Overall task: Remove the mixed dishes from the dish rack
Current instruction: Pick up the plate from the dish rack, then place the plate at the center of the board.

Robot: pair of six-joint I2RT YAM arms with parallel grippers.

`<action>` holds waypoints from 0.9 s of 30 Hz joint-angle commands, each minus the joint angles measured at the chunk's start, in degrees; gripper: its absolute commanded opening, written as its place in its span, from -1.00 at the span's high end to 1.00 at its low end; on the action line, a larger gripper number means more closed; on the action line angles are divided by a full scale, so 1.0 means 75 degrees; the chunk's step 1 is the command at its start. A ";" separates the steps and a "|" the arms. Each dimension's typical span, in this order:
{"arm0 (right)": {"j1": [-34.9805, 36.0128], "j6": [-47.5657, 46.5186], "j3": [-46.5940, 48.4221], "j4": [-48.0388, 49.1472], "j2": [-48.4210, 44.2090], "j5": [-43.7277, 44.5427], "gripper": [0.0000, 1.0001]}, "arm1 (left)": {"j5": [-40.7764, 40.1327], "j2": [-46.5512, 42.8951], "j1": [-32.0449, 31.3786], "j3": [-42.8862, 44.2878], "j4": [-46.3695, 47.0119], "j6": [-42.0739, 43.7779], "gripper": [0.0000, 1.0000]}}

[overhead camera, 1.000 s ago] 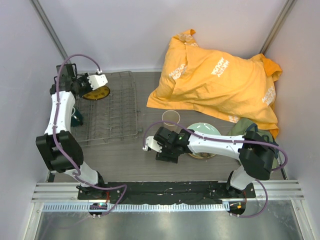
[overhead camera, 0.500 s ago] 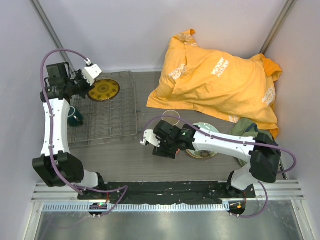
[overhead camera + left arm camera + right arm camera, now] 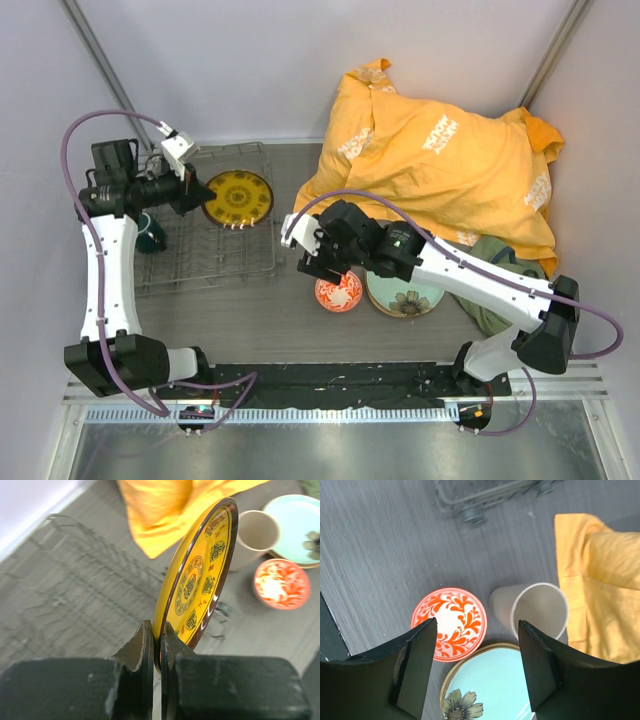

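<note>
Being gripped at its rim by the closed left gripper (image 3: 156,627), the small yellow-and-dark patterned plate (image 3: 197,580) must next be handed over to the right gripper; the right gripper (image 3: 475,625) is seen open, empty.

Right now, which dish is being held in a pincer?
The yellow plate, pinched by its rim in the left pincer; the bowl, cup and green plate sit on the table.

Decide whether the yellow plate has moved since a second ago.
Yes. Gripped by the left gripper, the yellow plate has shifted right across the dish rack.
</note>
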 commanded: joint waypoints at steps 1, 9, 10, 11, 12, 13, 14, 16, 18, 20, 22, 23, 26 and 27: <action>-0.0284 0.0025 0.0765 0.0243 -0.0327 -0.0232 -0.40 | 0.0949 -0.0335 -0.0189 -0.0227 -0.0539 -0.0142 1.00; -0.1175 0.0740 0.1831 0.0383 -0.0163 -0.1931 -0.39 | 0.1500 -0.1049 -0.0575 -0.1329 0.0327 -0.0434 1.00; -0.1222 0.0833 0.1890 0.0395 -0.0140 -0.2048 -0.38 | 0.1442 -0.1085 -0.0646 -0.1387 0.0409 -0.0470 1.00; -0.1234 0.0892 0.2006 0.0395 -0.0081 -0.2270 -0.39 | 0.1418 -0.1097 -0.0705 -0.1458 0.0503 -0.0505 1.00; -0.1234 0.0939 0.2054 0.0395 -0.0058 -0.2365 -0.38 | 0.1406 -0.1108 -0.0810 -0.1470 0.0515 -0.0529 1.00; -0.1234 0.0998 0.2101 0.0395 -0.0011 -0.2470 -0.38 | 0.1406 -0.1097 -0.0857 -0.1470 0.0550 -0.0587 1.00; -0.1234 0.1103 0.2206 0.0395 0.0082 -0.2646 -0.37 | 0.1406 -0.1097 -0.0904 -0.1482 0.0551 -0.0611 0.99; -0.1234 0.1186 0.2289 0.0419 0.0153 -0.2787 -0.37 | 0.1429 -0.1085 -0.1068 -0.1505 0.0609 -0.0692 0.99; -0.1246 0.1268 0.2371 0.0465 0.0258 -0.2940 -0.36 | 0.1429 -0.1108 -0.1208 -0.1599 0.0784 -0.0798 0.99; -0.1246 0.1291 0.2406 0.0512 0.0341 -0.2999 -0.34 | 0.1429 -0.1190 -0.1314 -0.1750 0.0937 -0.0974 1.00; -0.1246 0.1303 0.2406 0.0594 0.0388 -0.3046 -0.32 | 0.1406 -0.1284 -0.1432 -0.1833 0.1077 -0.1044 1.00; -0.1246 0.1303 0.2418 0.0629 0.0411 -0.3034 -0.32 | 0.1418 -0.1296 -0.1444 -0.1880 0.1090 -0.1114 1.00; -0.1245 0.1256 0.2453 0.0665 0.0505 -0.2999 -0.29 | 0.1429 -0.1436 -0.1688 -0.1986 0.1136 -0.1150 0.99; -0.1246 0.1245 0.2453 0.0665 0.0540 -0.2976 -0.28 | 0.1441 -0.1460 -0.1701 -0.2021 0.1148 -0.1161 1.00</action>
